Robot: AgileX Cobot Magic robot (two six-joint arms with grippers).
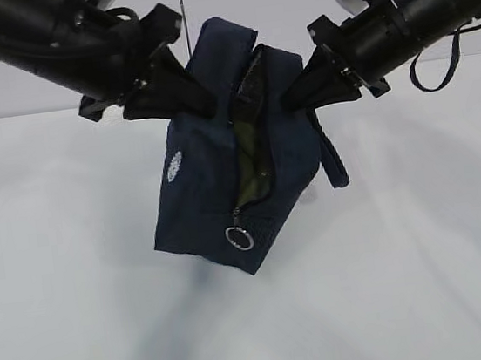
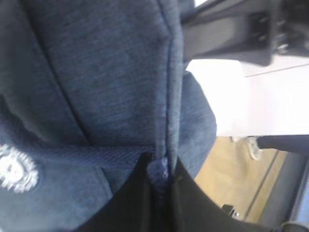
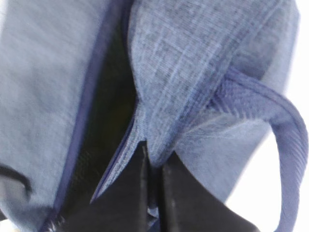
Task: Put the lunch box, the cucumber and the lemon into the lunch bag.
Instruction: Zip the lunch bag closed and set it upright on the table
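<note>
A: Progress?
B: Nearest, table (image 1: pixel 74 323) bare. Lunch bag (image 1: pixel 222 173) lifted above it, zipper part open. Left gripper (image 1: pixel 205 105) and right gripper (image 1: pixel 292 99) each pinch its fabric edges. Lunch box, cucumber, lemon unseen, likely packed, can't confirm.

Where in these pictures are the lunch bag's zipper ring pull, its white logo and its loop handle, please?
zipper ring pull (image 1: pixel 240 238): exterior view, on the metal ring.
white logo (image 1: pixel 174 166): exterior view, on the round print.
loop handle (image 3: pixel 285 125): right wrist view, on the strap's bend.
</note>
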